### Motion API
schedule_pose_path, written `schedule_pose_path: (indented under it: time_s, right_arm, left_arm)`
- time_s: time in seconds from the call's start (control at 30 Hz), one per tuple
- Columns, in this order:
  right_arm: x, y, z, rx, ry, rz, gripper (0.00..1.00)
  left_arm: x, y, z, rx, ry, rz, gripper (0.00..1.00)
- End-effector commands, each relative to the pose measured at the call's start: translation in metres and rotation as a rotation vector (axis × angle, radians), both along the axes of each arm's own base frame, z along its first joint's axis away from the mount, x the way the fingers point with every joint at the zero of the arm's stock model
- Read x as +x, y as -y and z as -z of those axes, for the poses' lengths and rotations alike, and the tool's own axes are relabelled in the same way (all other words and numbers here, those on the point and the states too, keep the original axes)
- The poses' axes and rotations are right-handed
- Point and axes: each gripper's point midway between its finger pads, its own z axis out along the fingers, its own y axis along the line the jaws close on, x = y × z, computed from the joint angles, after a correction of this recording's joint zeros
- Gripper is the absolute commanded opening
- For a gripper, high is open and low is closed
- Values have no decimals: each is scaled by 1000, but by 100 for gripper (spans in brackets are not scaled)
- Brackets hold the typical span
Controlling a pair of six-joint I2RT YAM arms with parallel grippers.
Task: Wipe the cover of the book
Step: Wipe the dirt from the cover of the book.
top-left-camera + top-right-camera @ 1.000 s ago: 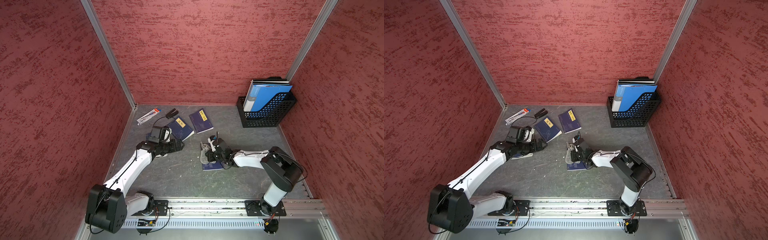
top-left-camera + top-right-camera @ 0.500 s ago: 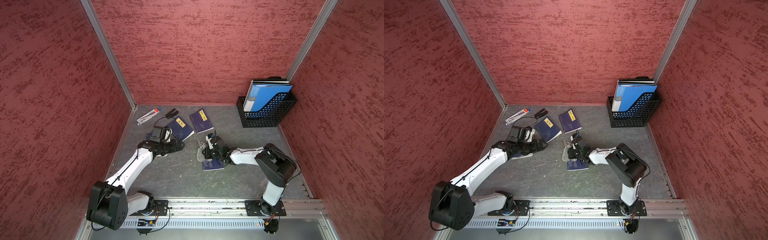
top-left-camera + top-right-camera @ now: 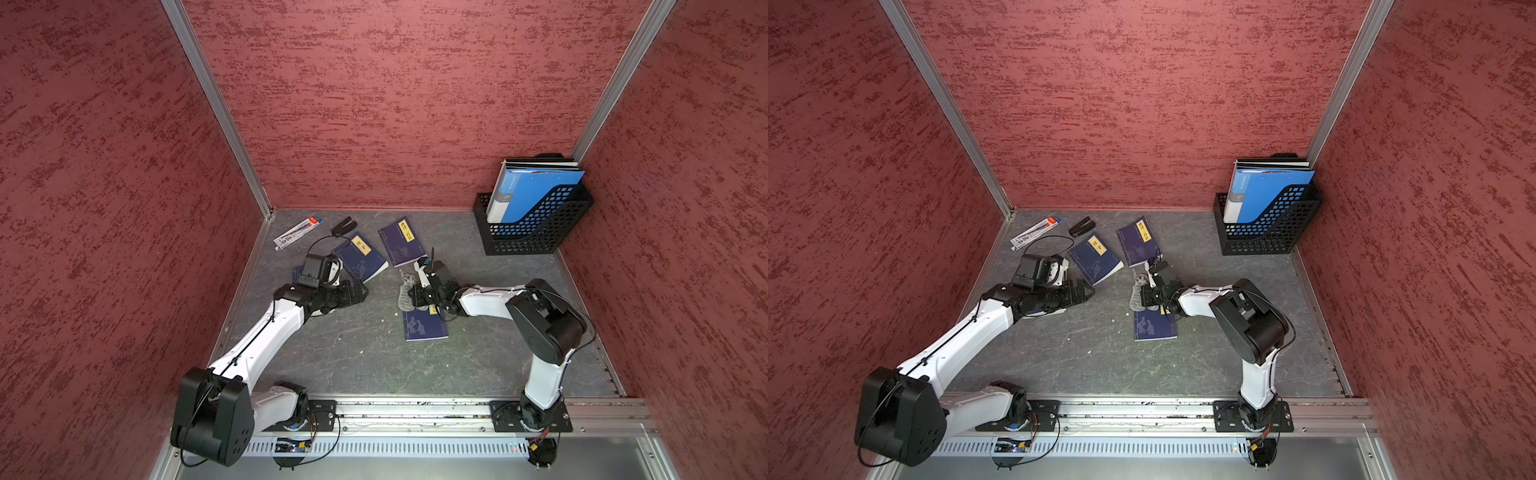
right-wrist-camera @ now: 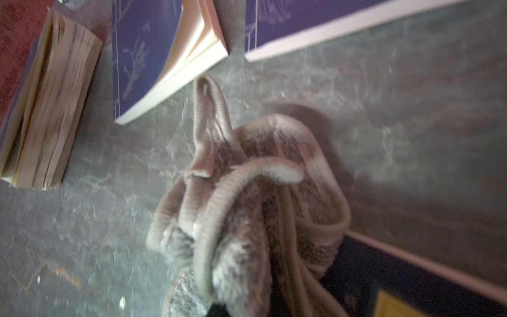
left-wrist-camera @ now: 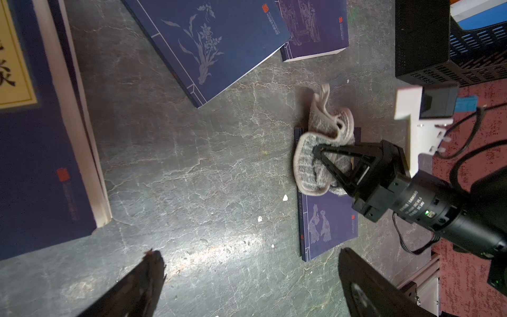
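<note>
A small dark blue book (image 3: 426,326) (image 3: 1154,327) lies flat on the grey floor in both top views. A crumpled grey cloth (image 3: 404,291) (image 4: 260,192) rests on the book's far end and spills over onto the floor. My right gripper (image 3: 416,296) (image 5: 318,151) is shut on the cloth, low over that end of the book; in the right wrist view the cloth hides its fingers. My left gripper (image 3: 362,291) (image 5: 249,255) stands open and holds nothing, left of the book (image 5: 327,227), with bare floor between its fingers.
Two larger blue books (image 3: 359,257) (image 3: 401,243) lie behind the arms, and another (image 3: 296,272) lies partly under the left wrist. A black mesh file holder (image 3: 536,226) with blue folders fills the back right corner. A pen pack (image 3: 297,232) and black clip (image 3: 343,226) lie back left.
The right gripper has dragged the cloth across the book toward its far end, and the right elbow has swung in. The left arm has barely moved.
</note>
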Motion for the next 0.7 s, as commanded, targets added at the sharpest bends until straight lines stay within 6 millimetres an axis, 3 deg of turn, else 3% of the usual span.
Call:
schedule_pose_path:
  time_s: [0.0, 0.17, 0.27, 0.4, 0.57, 0.67]
  right_arm:
    - [-81, 33, 57, -170, -230, -32, 7]
    - [-135, 46, 66, -160, -313, -23, 8]
    - [-145, 61, 72, -173, -325, 12, 8]
    - [-128, 53, 70, -203, -286, 0, 8]
    - [-88, 34, 72, -253, -230, -14, 8]
    - [-78, 24, 72, -245, -228, -26, 8]
  left_arm:
    - [6, -2, -1, 7, 21, -7, 100]
    - [8, -1, 3, 9, 14, -6, 100]
    - [10, -1, 5, 10, 11, -5, 100]
    - [13, 1, 7, 9, 4, 1, 100]
    - [11, 2, 8, 1, 1, 0, 100]
    - [10, 2, 4, -5, 11, 1, 100]
